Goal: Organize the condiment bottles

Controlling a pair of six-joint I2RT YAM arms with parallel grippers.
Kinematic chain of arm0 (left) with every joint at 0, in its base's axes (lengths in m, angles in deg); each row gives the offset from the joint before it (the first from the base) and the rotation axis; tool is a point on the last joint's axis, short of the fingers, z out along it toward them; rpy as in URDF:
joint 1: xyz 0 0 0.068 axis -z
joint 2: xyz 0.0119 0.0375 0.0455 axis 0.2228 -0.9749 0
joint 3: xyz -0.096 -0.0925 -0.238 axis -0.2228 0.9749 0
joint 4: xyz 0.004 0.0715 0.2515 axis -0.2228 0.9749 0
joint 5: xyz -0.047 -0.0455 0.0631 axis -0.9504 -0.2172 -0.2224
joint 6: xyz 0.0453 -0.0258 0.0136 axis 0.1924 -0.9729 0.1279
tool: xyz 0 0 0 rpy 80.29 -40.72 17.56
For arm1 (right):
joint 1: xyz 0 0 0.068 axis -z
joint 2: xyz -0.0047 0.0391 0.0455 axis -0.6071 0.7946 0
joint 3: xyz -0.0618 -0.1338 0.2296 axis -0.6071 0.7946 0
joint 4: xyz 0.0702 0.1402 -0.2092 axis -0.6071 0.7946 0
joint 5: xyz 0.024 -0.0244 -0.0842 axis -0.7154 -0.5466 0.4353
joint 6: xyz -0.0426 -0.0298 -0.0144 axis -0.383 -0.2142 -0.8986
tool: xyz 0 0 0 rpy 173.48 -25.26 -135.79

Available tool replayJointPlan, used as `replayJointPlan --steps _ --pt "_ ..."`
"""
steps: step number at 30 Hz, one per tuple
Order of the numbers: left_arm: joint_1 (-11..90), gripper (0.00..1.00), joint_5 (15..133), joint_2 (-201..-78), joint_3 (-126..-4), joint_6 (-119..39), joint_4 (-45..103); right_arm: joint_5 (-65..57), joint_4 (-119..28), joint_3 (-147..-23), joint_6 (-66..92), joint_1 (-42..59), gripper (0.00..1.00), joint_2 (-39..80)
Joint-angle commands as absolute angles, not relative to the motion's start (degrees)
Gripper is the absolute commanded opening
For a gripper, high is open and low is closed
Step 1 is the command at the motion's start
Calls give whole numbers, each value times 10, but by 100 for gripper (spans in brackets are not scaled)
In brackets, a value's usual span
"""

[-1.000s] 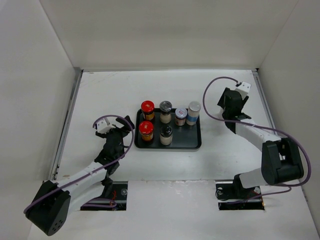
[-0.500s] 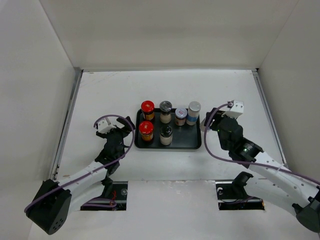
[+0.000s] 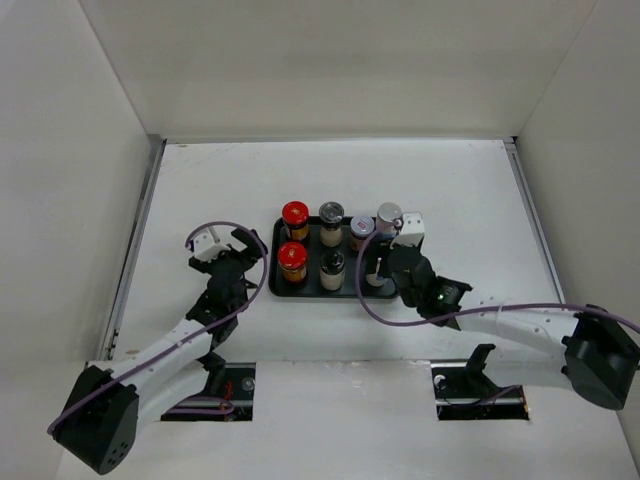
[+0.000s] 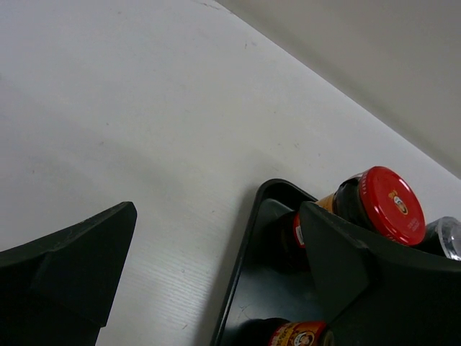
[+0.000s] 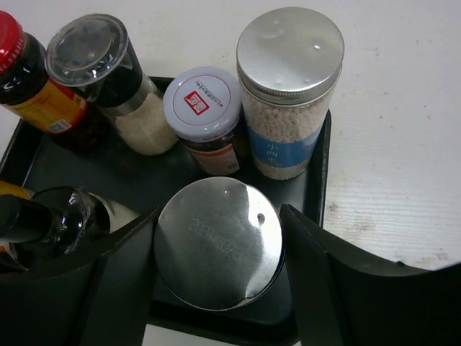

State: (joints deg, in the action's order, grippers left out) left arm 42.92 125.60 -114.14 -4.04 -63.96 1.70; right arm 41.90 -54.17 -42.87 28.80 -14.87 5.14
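A black tray [image 3: 390,292] holds two red-lidded dark jars [image 3: 295,213] [image 3: 292,255], a grey-lidded pale jar [image 3: 331,213], a dark-lidded jar [image 3: 332,263], a white-lidded jar [image 3: 360,228] and a tall silver-capped jar [image 3: 388,213]. My right gripper [image 3: 377,268] is opening to release a second silver-capped jar [image 5: 220,241], upright at the tray's front right corner, in front of the white-lidded jar [image 5: 202,101] and the tall jar [image 5: 288,50]. My left gripper [image 3: 232,262] is open and empty beside the tray's left rim [image 4: 241,267], near a red-lidded jar [image 4: 385,205].
White walls close the table at the back and both sides. Bare white tabletop [image 3: 450,190] lies around the tray. The right arm's purple cable [image 3: 362,300] loops in front of the tray.
My right arm swung from the far right of the table to the tray's front right corner, where it is releasing a silver-capped jar. The left gripper shifted slightly beside the tray.
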Motion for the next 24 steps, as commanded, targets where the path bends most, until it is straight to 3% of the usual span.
replayJointPlan --steps 1,4,10,18,24 --pt "429 100 1247 -1126 -90 -640 57 413 -651 -424 278 -154 74 56" --pt "424 100 1234 -1148 -120 -645 101 415 -651 -416 273 -154 99 47" --pt "396 100 1205 -1181 -194 -655 217 424 -645 -409 248 -142 100 -43" --pt "393 100 1183 -1175 -257 -663 309 451 -680 -332 305 -48 100 -166" --pt "420 100 1146 -1156 -310 -661 353 466 -672 -301 378 5 100 -189"
